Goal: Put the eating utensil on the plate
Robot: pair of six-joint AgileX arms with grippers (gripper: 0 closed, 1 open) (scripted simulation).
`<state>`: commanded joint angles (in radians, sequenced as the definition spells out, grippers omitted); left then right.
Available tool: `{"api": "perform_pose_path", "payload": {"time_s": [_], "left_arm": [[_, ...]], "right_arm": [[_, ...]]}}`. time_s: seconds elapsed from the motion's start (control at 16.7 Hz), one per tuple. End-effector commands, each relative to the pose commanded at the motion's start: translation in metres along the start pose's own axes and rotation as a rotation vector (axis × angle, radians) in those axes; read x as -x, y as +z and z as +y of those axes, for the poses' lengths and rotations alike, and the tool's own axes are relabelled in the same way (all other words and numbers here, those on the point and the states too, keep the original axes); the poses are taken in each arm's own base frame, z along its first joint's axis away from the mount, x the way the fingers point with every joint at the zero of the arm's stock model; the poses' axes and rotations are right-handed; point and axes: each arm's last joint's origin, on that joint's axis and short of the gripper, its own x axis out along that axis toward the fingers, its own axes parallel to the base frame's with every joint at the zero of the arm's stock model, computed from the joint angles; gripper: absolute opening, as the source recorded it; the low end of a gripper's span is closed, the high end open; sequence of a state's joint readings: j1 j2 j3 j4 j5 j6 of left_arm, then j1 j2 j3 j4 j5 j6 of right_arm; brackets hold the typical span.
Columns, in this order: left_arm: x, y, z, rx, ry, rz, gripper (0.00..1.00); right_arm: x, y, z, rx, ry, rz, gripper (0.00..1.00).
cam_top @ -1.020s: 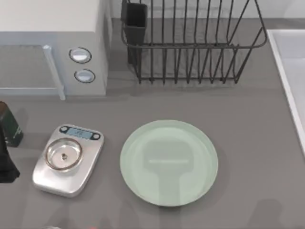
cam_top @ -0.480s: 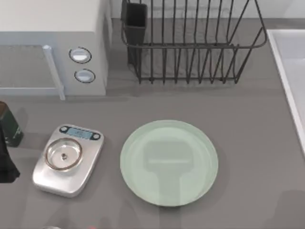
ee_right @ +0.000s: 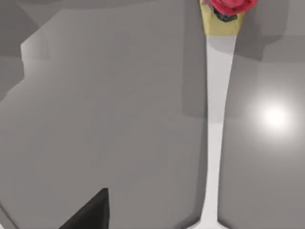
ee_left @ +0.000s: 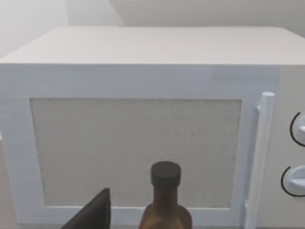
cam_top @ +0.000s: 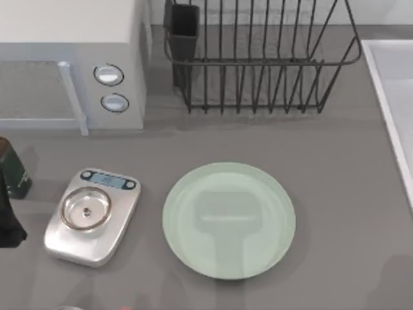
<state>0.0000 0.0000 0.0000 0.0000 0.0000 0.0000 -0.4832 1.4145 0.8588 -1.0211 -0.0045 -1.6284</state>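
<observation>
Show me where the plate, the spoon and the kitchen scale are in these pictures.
plate (cam_top: 229,221): top view, centre of its flat mint-green face.
spoon (ee_right: 217,138): right wrist view, middle of its thin white handle.
kitchen scale (cam_top: 85,208): top view, its round silver pan.

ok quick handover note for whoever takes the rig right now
Left arm: parked at the table's left edge, beside the white microwave.
Right end effector: its wrist view looks down on the thin white spoon handle with its pink-and-yellow knob, lying on the grey table; no grasp seen.
Round pale mint-green plate: bare, mid-table, right of the silver kitchen scale.
Left: grasp spoon, place on plate.
</observation>
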Motion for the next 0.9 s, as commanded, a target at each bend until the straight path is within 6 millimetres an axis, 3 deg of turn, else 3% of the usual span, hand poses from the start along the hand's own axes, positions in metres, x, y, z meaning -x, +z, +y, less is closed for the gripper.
{"api": "perform_pose_path", "payload": {"time_s": [0.48, 0.84, 0.9], "left_arm": [[0.000, 0.000, 0.000, 0.000, 0.000, 0.000, 1.00], [0.000, 0.000, 0.000, 0.000, 0.000, 0.000, 1.00], [0.000, 0.000, 0.000, 0.000, 0.000, 0.000, 1.00]], "right_arm": [[-0.081, -0.001, -0.002, -0.001, -0.008, 0.000, 1.00], [-0.090, -0.001, 0.001, -0.001, -0.002, 0.000, 1.00], [-0.090, -0.001, 0.001, -0.001, -0.002, 0.000, 0.92]]}}
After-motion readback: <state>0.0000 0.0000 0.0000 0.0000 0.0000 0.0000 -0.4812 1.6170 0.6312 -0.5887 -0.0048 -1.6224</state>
